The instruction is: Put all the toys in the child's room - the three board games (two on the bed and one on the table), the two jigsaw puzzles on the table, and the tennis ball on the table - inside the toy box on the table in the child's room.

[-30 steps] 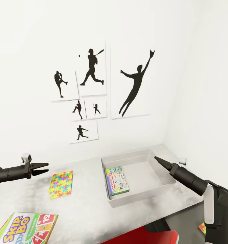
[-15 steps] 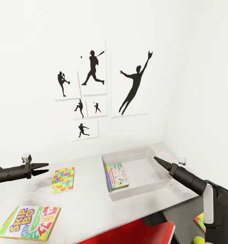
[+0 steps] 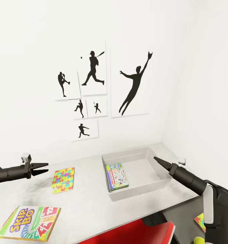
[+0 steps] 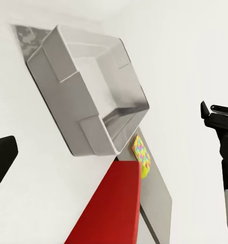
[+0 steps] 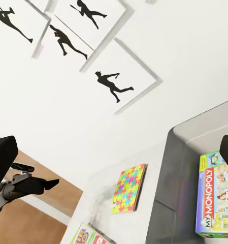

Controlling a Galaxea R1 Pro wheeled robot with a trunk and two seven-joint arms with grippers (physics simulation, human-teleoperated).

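Grey toy box [image 3: 163,185] sits on the desk [image 3: 90,210], Monopoly board game [image 3: 116,177] already inside. Jigsaw puzzle [image 3: 63,179] lies flat left of the box, Skip-Bo board game [image 3: 29,223] at the desk's near-left edge. Left fingers [image 3: 40,168] parted w/ nothing held; right fingers [image 3: 158,160] parted wide over the box, empty. Puzzle box prob. light, stiff, thin, so grab across an edge.

White walls [image 3: 32,40] meet at a corner on the right. Six black baseball silhouette prints [image 3: 93,73] hang above a pale grey table [image 3: 90,206]. A red chair [image 3: 134,234] stands at the table's near edge
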